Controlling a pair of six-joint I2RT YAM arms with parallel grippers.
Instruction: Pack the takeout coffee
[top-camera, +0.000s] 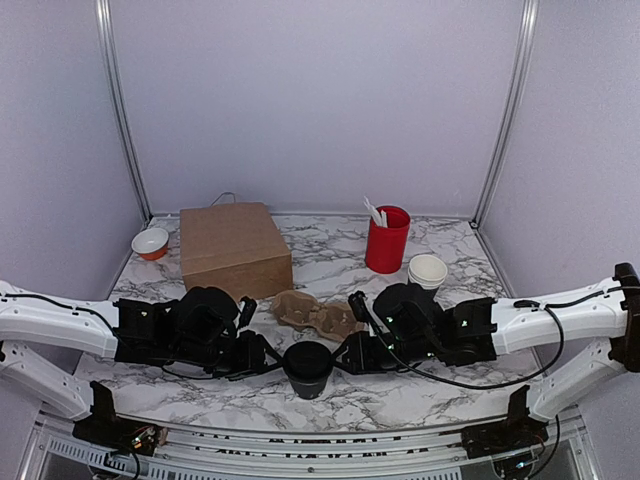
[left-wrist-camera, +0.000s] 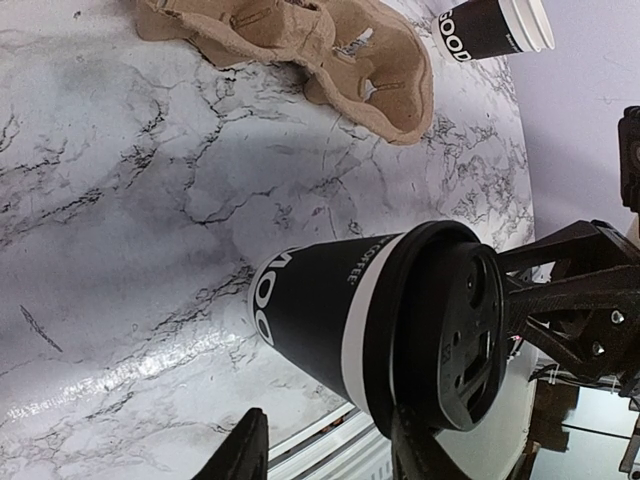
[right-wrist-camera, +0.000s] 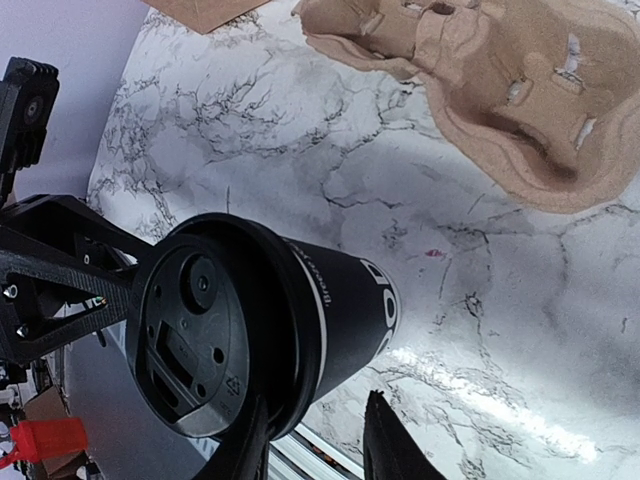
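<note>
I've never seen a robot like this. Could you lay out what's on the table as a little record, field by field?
Coffee cup: black, lidded, upright, front centre of the table, between both grippers
Left gripper: at the cup's left side, fingers apart; grip unclear
Right gripper: at its right side, fingers apart; grip unclear
Carrier: brown pulp tray just behind the cup, empty
Bag: brown, back left
Other: red cup with white utensils, cup stack beside it, bowl far left
</note>
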